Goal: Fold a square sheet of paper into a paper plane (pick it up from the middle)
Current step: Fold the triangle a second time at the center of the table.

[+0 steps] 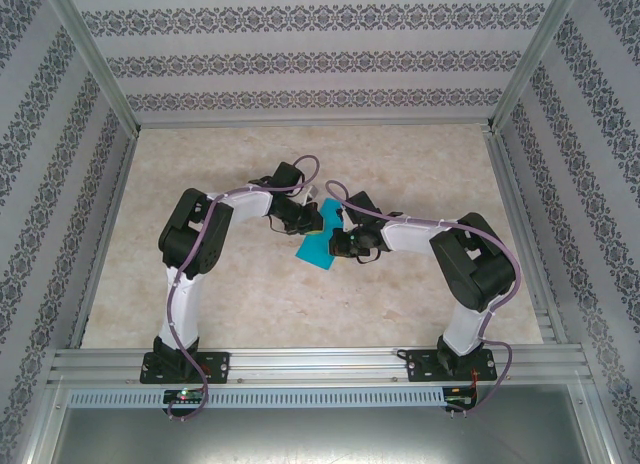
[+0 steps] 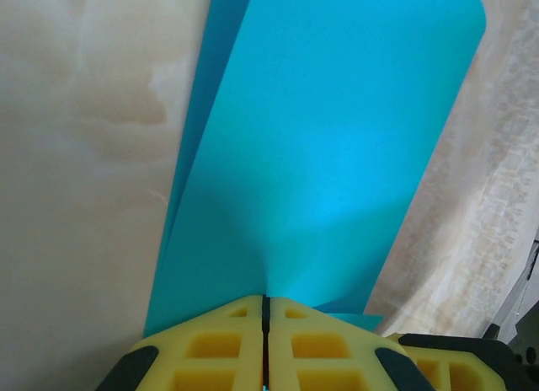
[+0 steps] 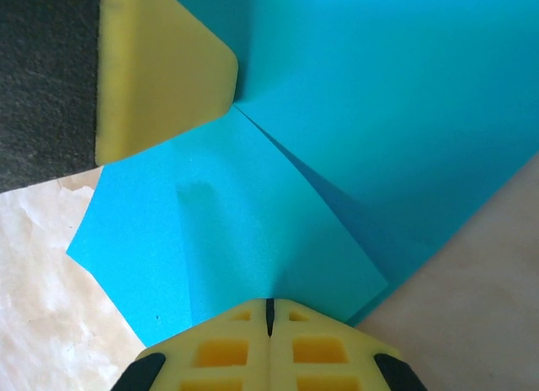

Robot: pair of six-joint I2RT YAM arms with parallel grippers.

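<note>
The square sheet of paper (image 1: pixel 316 246) is bright cyan and lies folded over itself at the middle of the table between my two grippers. My left gripper (image 1: pixel 303 216) is shut on one edge of it. In the left wrist view the yellow tips (image 2: pixel 265 300) meet on the paper (image 2: pixel 320 138), and a second layer shows along its left side. My right gripper (image 1: pixel 342 244) is shut on the opposite side. In the right wrist view its tips (image 3: pixel 269 305) pinch a folded flap of the sheet (image 3: pixel 253 214), and a left fingertip (image 3: pixel 160 79) presses the crease above. The paper plane is not finished yet.
The beige marbled tabletop (image 1: pixel 420 174) spreads around the paper on all sides. Patterned walls and metal rails (image 1: pixel 110 184) close in the table at left, right and back. Both arm bases sit on the near rail (image 1: pixel 320 364).
</note>
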